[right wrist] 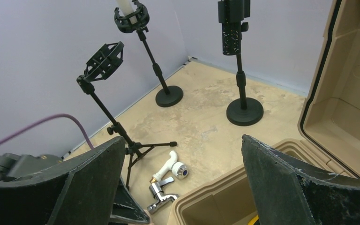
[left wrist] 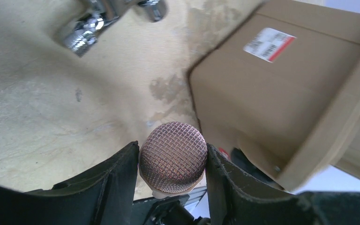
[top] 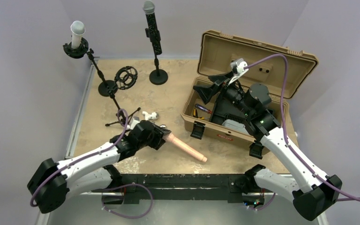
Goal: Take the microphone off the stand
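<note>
- Top external, lower centre: left hand holds a pink microphone, clear of the empty stand.
- Right hand wide, empty.
- Next, likely: lay it on the table.

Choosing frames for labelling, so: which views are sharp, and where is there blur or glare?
Left wrist: the microphone shows a crisp mesh head, but the tan case and chrome fitting behind it look smeared. Right wrist: the tripod stand and black desk stand are sharp. Top: soft, even light, faint shadows, no glare.
</note>
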